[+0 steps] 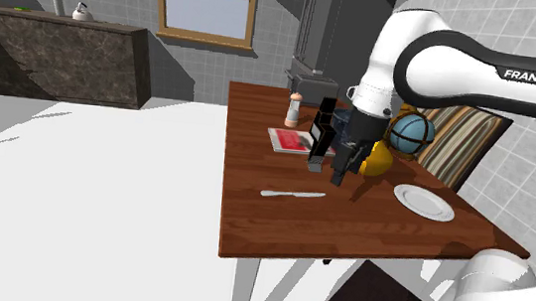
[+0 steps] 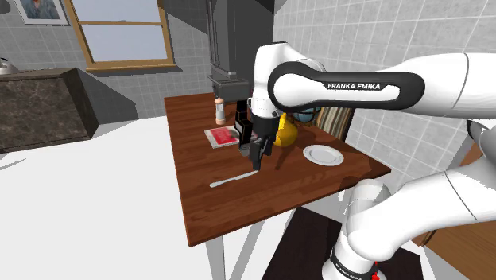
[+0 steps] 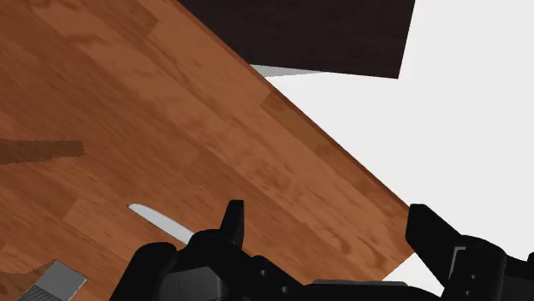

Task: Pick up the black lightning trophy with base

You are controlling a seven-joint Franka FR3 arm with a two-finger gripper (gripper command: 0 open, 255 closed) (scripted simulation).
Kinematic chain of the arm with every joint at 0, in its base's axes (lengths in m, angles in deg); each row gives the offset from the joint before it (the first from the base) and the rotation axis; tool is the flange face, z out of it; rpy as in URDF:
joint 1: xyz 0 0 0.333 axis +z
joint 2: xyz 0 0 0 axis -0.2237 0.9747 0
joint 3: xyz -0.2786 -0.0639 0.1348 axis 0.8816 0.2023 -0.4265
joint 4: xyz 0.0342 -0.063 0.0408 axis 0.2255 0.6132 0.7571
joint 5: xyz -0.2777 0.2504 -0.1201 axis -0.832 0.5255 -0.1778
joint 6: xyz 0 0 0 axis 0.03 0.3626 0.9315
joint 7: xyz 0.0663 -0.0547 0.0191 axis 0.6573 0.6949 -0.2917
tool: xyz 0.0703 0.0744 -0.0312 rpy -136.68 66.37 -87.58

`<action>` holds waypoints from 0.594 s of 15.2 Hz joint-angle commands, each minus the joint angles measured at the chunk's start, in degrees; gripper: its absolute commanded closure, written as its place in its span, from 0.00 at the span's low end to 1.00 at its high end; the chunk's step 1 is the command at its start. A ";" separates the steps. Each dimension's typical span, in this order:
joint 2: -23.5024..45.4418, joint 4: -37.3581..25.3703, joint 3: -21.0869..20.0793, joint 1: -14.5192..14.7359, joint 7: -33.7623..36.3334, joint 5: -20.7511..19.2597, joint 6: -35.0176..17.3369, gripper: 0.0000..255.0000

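Trophy (image 1: 324,122): upright on table (image 1: 279,225), by book (image 1: 290,139), just beside gripper (image 1: 340,173) | fingers: apart, empty | step: shift sideways to straddle trophy's black body, then close squarely.

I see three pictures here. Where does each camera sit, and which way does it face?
Shoulder view: beside the robot, looking down over the wooden table toward the window; the white arm crosses it.
Second exterior view: nearly the same side, also facing the window; arm and gripper show.
Wrist view: on the hand, looking down at the tabletop; two open fingers show.
All three share the knife.
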 commanded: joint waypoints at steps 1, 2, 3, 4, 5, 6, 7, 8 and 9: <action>0.00 0.00 0.00 0.00 0.00 0.00 0.00 0.00; 1.93 -1.10 0.50 -0.64 -0.02 -0.46 -0.72 0.00; 3.85 -2.24 1.00 -1.26 -0.04 -0.90 -1.39 0.00; 5.77 -3.44 1.49 -1.86 -0.04 -1.31 -2.02 0.00; 7.69 -4.69 1.98 -2.45 -0.03 -1.70 -2.59 0.00; 9.60 -5.98 2.48 -3.01 -0.02 -2.06 -3.11 0.00; 11.50 -7.32 2.97 -3.55 0.01 -2.40 -3.58 0.00; 13.40 -8.71 3.46 -4.08 0.03 -2.72 -4.00 0.00; 15.29 -10.14 3.95 -4.58 0.06 -3.01 -4.37 0.00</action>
